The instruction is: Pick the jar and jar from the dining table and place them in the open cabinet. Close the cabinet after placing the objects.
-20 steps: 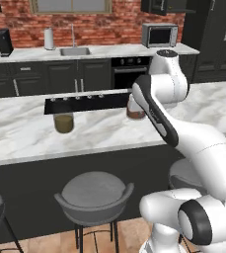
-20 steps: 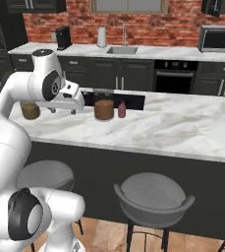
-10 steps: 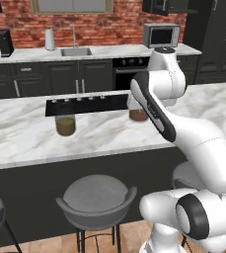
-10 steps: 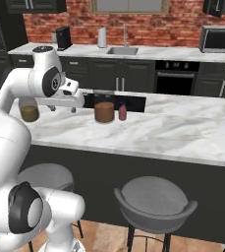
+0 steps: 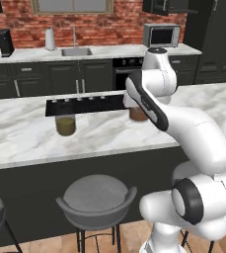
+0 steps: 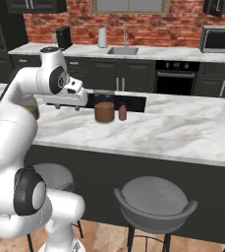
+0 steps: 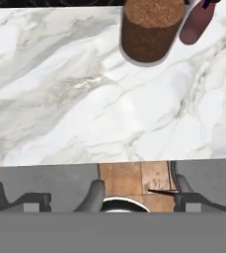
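The jar with reddish-brown filling (image 6: 104, 112) stands upright on the dining table (image 6: 182, 129) by the black cooktop. In the left base view this jar (image 5: 138, 113) is half hidden behind my arm. My gripper (image 6: 68, 106) hangs open over the marble to its left, holding nothing. In the hand view the same jar (image 7: 149, 29) sits at the top, well clear of my gripper (image 7: 109, 200). The olive-yellow jar (image 5: 65, 124) stands further left on the table (image 5: 20, 141). A black upper cabinet (image 5: 164, 5) shows at the top edge; its door state cannot be told.
A small reddish bottle (image 6: 123, 112) stands right beside the brown jar. The inset cooktop (image 5: 85, 105) lies behind both jars. Grey stools (image 5: 95, 195) (image 6: 153, 199) stand below the table's near edge. A microwave (image 5: 161, 34) and a sink counter (image 5: 75, 51) line the back wall.
The jaws are about as wide open as before. The arm has shifted only slightly over the table, and both jars stand where they were.
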Controlling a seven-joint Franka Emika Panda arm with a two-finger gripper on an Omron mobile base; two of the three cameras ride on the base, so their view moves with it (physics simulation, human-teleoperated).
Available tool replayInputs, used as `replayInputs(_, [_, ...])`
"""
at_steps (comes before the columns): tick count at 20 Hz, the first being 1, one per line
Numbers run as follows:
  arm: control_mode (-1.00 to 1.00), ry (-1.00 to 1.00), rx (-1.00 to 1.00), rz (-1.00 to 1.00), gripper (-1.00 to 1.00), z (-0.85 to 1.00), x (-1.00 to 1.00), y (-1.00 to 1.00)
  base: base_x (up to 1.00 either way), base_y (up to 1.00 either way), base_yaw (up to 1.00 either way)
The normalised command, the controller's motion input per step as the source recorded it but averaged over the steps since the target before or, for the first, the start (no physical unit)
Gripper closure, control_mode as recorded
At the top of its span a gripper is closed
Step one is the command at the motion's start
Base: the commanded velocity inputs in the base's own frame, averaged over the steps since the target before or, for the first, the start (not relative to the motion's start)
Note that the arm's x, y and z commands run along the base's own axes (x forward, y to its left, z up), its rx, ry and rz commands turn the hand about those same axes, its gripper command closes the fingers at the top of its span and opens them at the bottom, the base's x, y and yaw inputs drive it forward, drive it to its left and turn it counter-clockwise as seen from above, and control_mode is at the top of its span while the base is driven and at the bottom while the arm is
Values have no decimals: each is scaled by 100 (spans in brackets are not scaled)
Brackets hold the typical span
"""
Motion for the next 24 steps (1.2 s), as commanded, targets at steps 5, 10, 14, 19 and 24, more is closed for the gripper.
replayInputs(5, [-100,10,2,-9,-100,16,52,-15,0,0,0])
replayInputs(10, [-100,3,4,-20,-100,17,10,-31,0,0,0])
replayInputs(14, [-100,4,3,-26,-100,11,23,-21,0,0,0])
replayInputs(19, [-100,1,0,-35,-100,1,8,-9,0,0,0])
replayInputs(24, [-100,0,2,-39,-100,0,0,-15,0,0,0])
